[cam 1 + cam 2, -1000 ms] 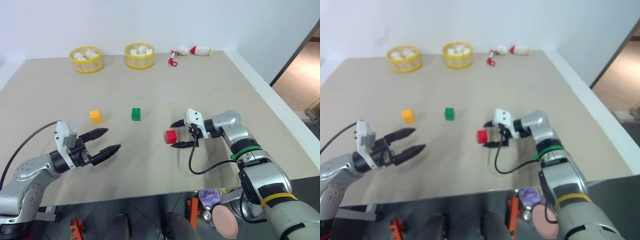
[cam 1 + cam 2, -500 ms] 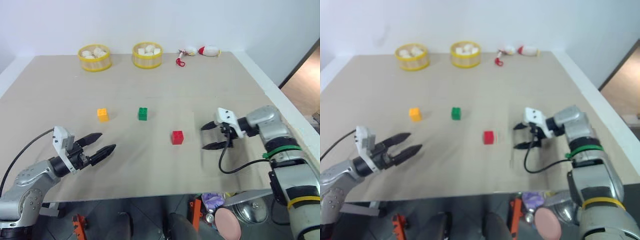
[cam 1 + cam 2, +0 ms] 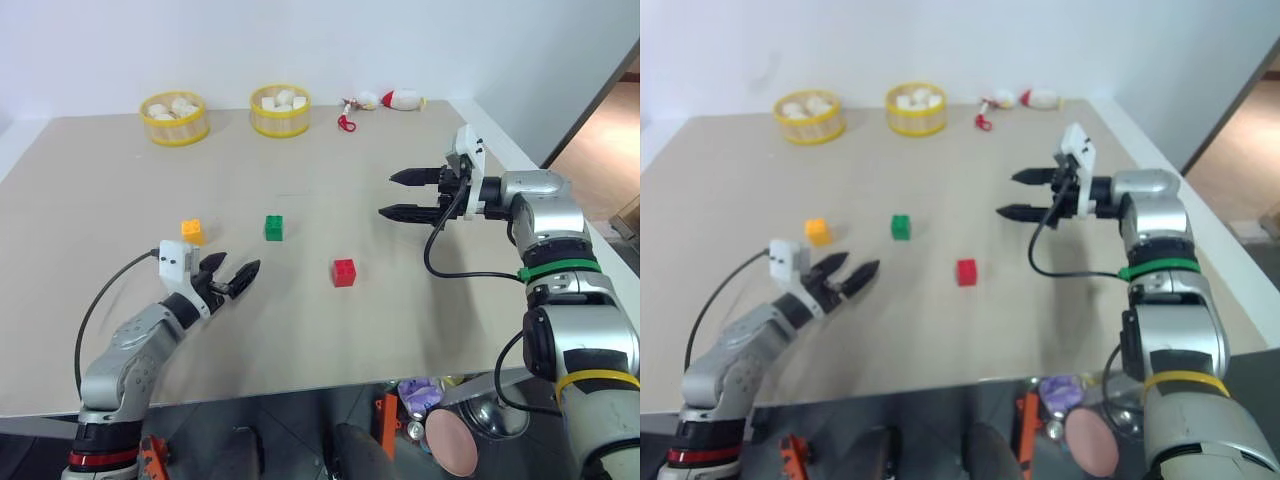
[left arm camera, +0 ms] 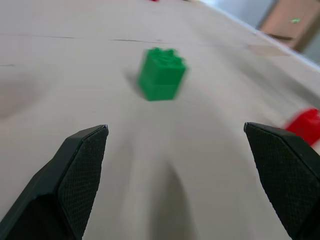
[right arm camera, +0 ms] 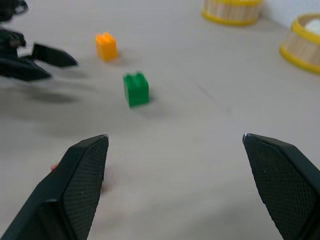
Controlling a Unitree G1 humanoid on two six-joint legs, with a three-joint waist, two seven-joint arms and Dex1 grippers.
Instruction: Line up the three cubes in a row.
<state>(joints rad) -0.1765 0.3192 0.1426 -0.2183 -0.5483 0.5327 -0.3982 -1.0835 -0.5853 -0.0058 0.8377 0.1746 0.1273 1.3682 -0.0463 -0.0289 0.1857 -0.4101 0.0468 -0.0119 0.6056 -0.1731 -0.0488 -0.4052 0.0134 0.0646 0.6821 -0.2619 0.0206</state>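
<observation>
Three cubes sit apart on the tan table (image 3: 120,190): orange-yellow (image 3: 192,231) at the left, green (image 3: 273,228) beside it, red (image 3: 344,272) nearer and to the right. My left gripper (image 3: 238,268) hovers open just in front of the orange-yellow cube; in its wrist view the green cube (image 4: 162,74) lies ahead and the red one (image 4: 305,125) off to one side. My right gripper (image 3: 387,195) is raised above the table, open and empty, to the right of and beyond the red cube. Its wrist view shows the green (image 5: 136,89) and orange-yellow (image 5: 107,46) cubes.
Two yellow baskets (image 3: 174,118) (image 3: 279,110) with white lumps stand at the table's far edge. Small red-and-white toys (image 3: 385,101) lie at the back right. The table's right edge (image 3: 560,230) runs close beside my right arm.
My right gripper has drawn away from the red cube, rising and moving right; the cube stays on the table. My left gripper has moved forward and lower, towards the cubes.
</observation>
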